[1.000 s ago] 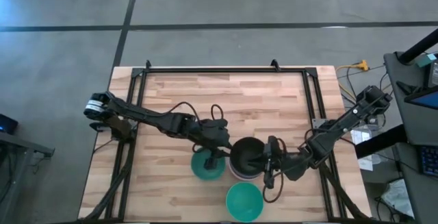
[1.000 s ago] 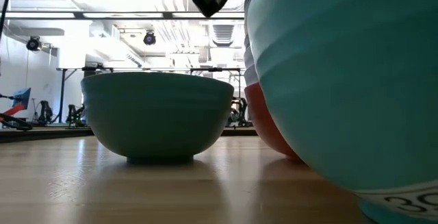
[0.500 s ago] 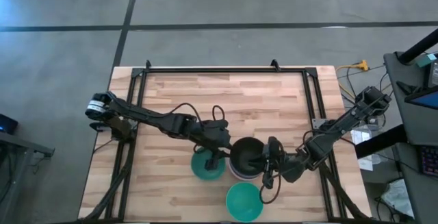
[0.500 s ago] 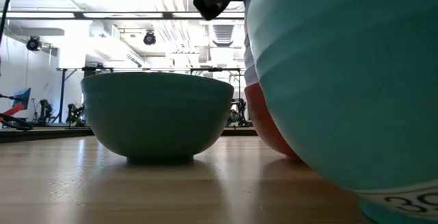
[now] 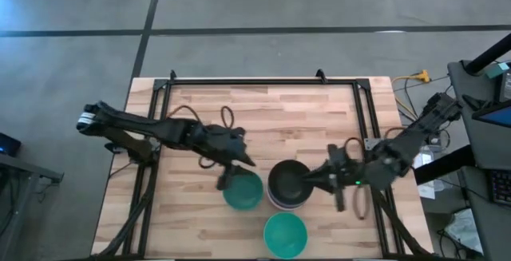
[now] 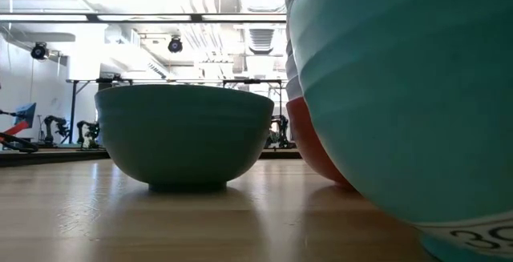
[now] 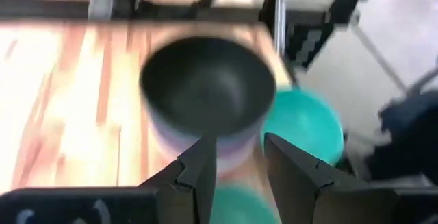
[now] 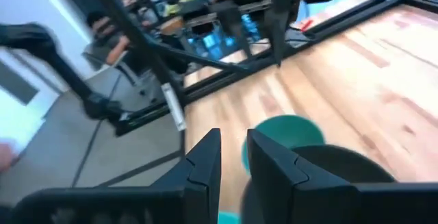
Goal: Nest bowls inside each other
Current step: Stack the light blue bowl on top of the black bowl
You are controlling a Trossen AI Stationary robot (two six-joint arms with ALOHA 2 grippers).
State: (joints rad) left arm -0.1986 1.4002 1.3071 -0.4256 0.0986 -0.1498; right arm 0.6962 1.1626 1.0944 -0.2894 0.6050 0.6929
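A stack of nested bowls [image 5: 287,186] with a black bowl [image 7: 205,87] on top stands near the table's middle front; its lowest bowl shows red-pink [image 6: 317,154]. A dark teal bowl [image 5: 243,191] rests on its base just left of the stack. A turquoise bowl [image 5: 285,235] sits by the front edge. My left gripper [image 5: 231,173] hovers open above the teal bowl's left rim, pointing at the stack. My right gripper [image 5: 313,179] hovers nearly shut beside the stack's right side. In both wrist views nothing lies between the fingers.
A black frame [image 5: 263,81] runs round the table's far and side edges. Bare wood lies across the far half [image 5: 271,117]. A desk with equipment [image 5: 483,101] stands off the table's right.
Both grippers have risen and drawn back from the bowls, the left toward the table's left edge, the right toward the right edge. The gaps between their fingers look unchanged. The bowls stand where they were.
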